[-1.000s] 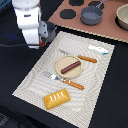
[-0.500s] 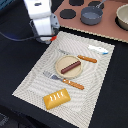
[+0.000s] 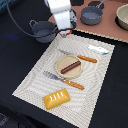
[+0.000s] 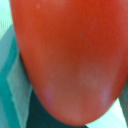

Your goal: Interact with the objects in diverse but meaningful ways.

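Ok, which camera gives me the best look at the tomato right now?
The wrist view: the red tomato fills nearly the whole picture, its smooth skin plain. The exterior view shows almost none of it, since the end effector and arm cover that spot near the placemat's far edge.

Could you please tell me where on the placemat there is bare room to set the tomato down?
Bare placemat lies toward the exterior view's right, beside the plate and below the pale flat piece; also between fork and bread loaf. The middle is crowded: plate, sausage, fork.
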You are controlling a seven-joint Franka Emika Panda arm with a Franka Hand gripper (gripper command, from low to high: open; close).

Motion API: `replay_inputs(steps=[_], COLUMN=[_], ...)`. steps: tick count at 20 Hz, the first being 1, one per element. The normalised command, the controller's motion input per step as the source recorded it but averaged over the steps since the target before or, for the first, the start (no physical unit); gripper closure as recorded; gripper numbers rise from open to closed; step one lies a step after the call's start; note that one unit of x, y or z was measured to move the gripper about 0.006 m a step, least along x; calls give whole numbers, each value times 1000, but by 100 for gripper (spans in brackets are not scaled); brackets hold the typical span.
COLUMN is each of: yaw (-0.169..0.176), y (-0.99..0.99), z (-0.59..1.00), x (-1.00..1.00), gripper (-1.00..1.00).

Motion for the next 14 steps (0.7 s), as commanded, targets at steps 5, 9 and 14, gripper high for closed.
replay_inputs(steps=[5,9,14], yaw=[10,34,55], y=[348,161,157], z=[-119,-301,-198], x=[641,316,125], gripper=[100,100,100])
